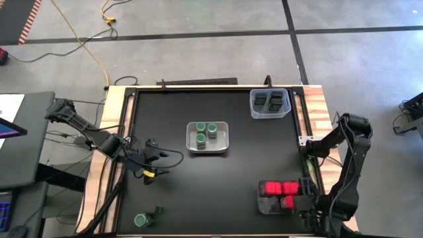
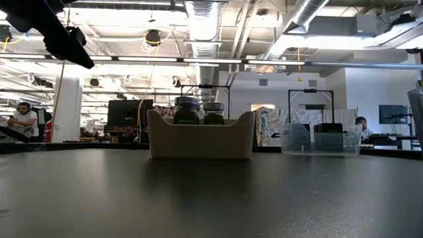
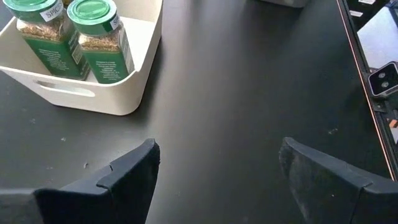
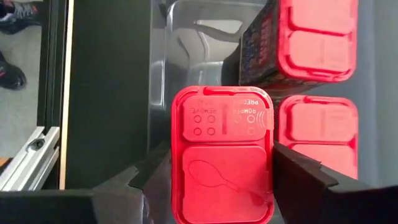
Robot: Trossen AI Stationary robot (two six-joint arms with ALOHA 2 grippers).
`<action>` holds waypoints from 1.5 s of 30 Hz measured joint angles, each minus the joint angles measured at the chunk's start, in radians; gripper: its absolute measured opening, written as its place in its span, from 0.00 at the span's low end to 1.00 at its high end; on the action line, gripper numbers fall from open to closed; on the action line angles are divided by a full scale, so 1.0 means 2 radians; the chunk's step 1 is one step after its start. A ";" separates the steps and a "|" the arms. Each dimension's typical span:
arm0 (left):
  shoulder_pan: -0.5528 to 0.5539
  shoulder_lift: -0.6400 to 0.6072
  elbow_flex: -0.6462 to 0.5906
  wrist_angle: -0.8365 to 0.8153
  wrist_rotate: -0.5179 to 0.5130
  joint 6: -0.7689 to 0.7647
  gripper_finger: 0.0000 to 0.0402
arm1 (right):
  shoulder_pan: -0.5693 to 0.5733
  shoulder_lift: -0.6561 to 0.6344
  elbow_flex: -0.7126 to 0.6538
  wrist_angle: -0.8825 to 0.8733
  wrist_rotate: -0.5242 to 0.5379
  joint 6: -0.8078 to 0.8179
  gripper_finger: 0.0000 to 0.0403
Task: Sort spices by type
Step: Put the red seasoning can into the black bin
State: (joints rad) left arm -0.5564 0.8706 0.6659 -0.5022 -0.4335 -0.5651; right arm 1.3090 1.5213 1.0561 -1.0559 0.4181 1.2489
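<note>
We see the right gripper (image 4: 221, 180) clamped on a red box (image 4: 222, 163) over the tray (image 1: 263, 205) at the table's near right corner; left gripper (image 3: 217, 171) wide, empty

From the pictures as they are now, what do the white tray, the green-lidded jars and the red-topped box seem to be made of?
White tray: probably moulded plastic, smooth matte, with rounded corners and a cut-out handle.
Green-lidded jars: clear walls showing the spice inside, glass or plastic, I cannot tell; lids look like glossy plastic; green paper-like labels.
Red-topped box: lid seems glossy moulded plastic, with raised lettering and flip-flap outlines; its body is hidden.
</note>
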 joint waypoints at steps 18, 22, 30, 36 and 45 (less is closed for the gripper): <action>0.000 0.000 0.000 0.000 0.000 0.005 0.79 | 0.000 0.012 0.000 0.009 -0.009 -0.001 0.61; 0.000 0.000 0.000 0.000 0.000 0.003 0.79 | 0.000 0.012 0.000 0.009 -0.013 0.000 0.61; 0.000 0.000 0.000 0.000 0.000 0.002 0.79 | 0.000 0.012 0.000 0.010 -0.013 0.000 0.61; 0.000 0.000 0.000 0.000 0.000 0.002 0.79 | -0.001 0.012 0.000 0.012 -0.013 0.000 0.61; 0.000 0.000 0.000 0.000 0.000 0.002 0.79 | -0.001 0.012 0.000 0.022 -0.013 0.000 0.61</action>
State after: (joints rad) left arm -0.5564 0.8705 0.6659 -0.5026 -0.4343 -0.5610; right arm 1.3064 1.5459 1.0565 -1.0122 0.3927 1.2491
